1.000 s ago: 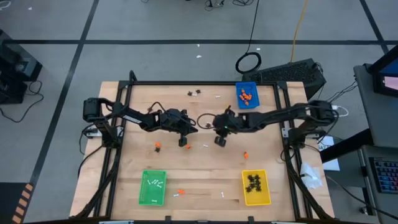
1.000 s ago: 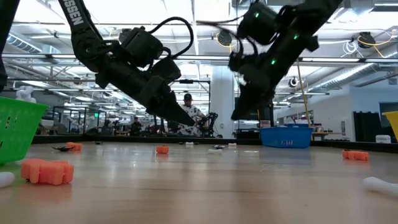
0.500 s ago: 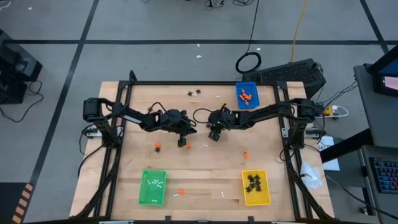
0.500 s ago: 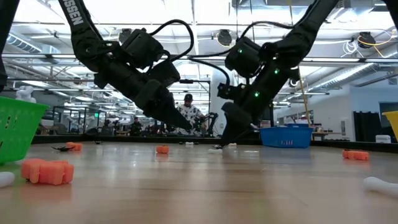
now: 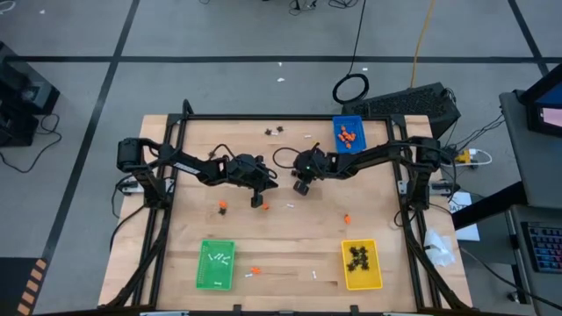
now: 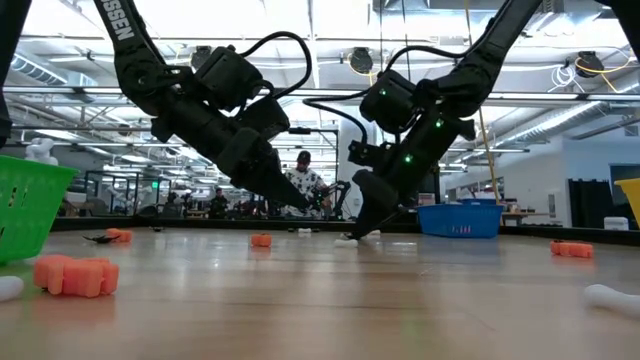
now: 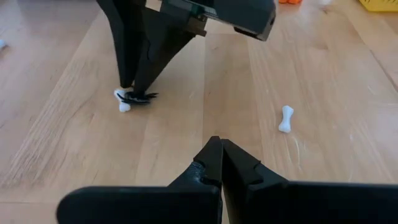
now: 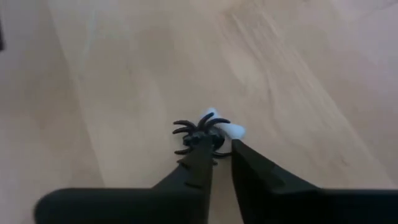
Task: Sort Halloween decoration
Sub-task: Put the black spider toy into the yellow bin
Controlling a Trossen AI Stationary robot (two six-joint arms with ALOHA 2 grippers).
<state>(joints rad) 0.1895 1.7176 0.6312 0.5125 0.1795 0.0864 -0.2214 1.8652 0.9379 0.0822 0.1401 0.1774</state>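
Observation:
A black spider (image 8: 198, 129) lies across a white bone (image 8: 229, 130) on the wood in the middle of the table (image 5: 290, 233). My right gripper (image 8: 219, 148) is lowered onto this pair (image 7: 132, 98), tips at the table and fingers a narrow gap apart (image 6: 352, 234). My left gripper (image 7: 220, 149) hangs shut and empty just to its left (image 5: 258, 201), above the table, with another white bone (image 7: 285, 118) nearby. More orange lumps (image 5: 223, 206), bones and spiders lie scattered on the wood. My right gripper comes down steeply from above, with one fingertip (image 8: 200, 149) at the near side of the spider's body (image 8: 203, 138). The other fingertip stands beside the bone. Spider and bone both lie flat on the table. Whether the spider is pinched, I cannot tell.
A green tray (image 5: 217, 264) with bones and a yellow tray (image 5: 361, 264) with spiders stand near the front edge. A blue tray (image 5: 349, 134) with orange lumps stands at the far right. Loose orange lumps (image 6: 75, 275) (image 6: 572, 249) and a bone (image 6: 612, 296) lie near the front.
My right gripper has come down from well above the table and moved toward the left and far edge, ending with its tips on the wood at the spider and bone. My left gripper has kept still.

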